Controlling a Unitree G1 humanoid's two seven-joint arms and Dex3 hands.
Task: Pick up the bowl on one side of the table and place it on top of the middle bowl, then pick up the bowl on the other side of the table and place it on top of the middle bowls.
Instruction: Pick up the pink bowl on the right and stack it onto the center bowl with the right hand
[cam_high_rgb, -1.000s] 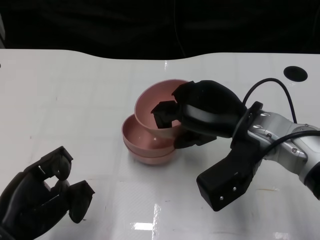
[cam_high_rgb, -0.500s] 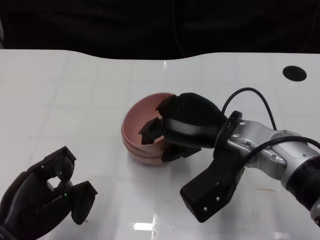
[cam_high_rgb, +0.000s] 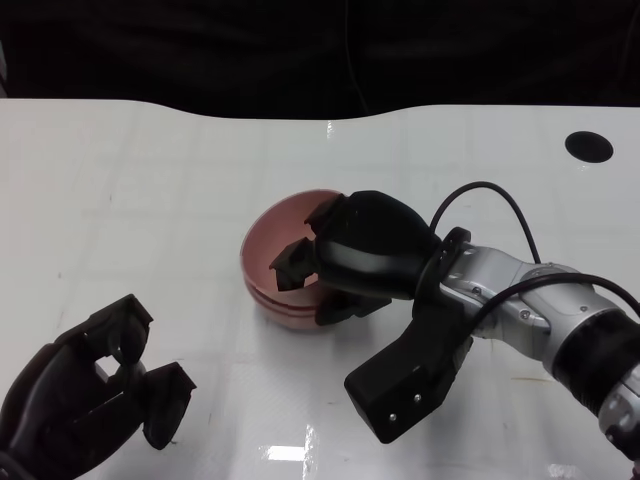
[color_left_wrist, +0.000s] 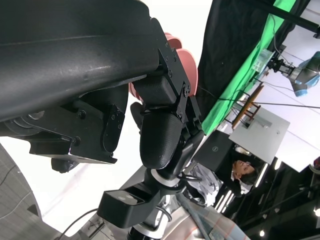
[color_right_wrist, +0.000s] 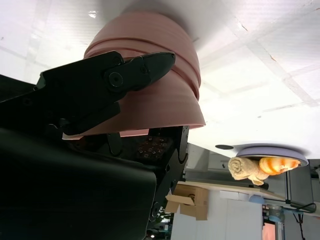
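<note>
White counter (cam_high_rgb: 150, 180) fills the head view under a black backdrop, and near its middle sits a stack of pink bowls (cam_high_rgb: 268, 262). The top bowl (color_right_wrist: 150, 100) is nested in the ones below it; the right wrist view shows three stepped rims, so the stack looks complete. No loose contents show inside, though the right robot hand covers much of the bowl's hollow. That right robot hand (cam_high_rgb: 340, 258) grips the top bowl's near-right rim, fingers inside, thumb outside. What matters for the next move, I judge, is that the bowl is still tilted and not fully seated, so the fingers should not yet part and lift off. Left robot hand (cam_high_rgb: 95, 395) rests well apart, fingers curled, holding nothing.
</note>
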